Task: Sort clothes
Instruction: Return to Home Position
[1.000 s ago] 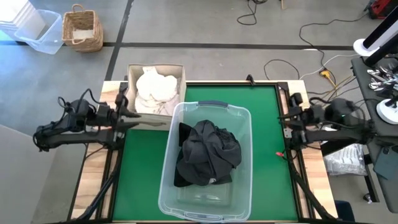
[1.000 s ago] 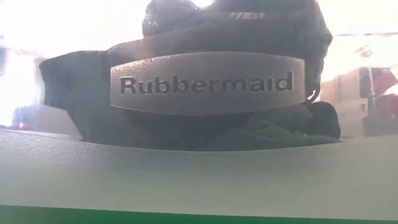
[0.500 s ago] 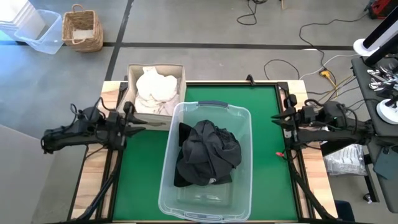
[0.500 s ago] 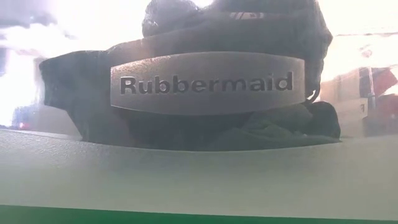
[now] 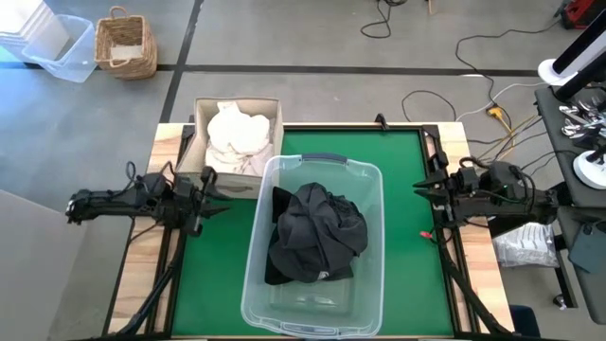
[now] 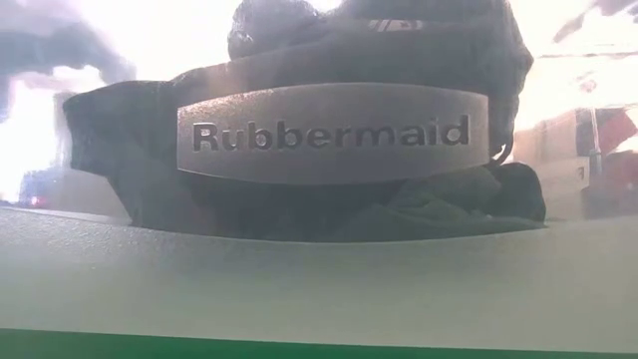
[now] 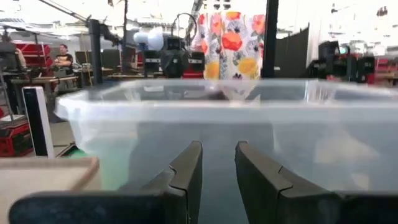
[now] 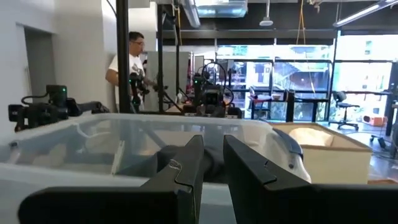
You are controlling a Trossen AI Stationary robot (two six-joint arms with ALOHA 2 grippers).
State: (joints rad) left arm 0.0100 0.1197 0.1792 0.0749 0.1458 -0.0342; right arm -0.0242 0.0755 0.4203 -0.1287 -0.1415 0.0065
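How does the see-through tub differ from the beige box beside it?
The clear tub holds dark clothes; the beige box holds white clothes. The tub is bigger and see-through, the box smaller and opaque. The tub sits mid-table on the green mat, the box at a table corner. Both are open-topped and rectangular.

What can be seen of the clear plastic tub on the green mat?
The clear plastic tub is rectangular, with rounded corners, translucent walls and no lid. It stands upright, mid-table on the green mat. A grey handle at one end reads Rubbermaid. Dark clothes lie piled inside. Its far left corner nears the beige fabric box; contact is unclear.
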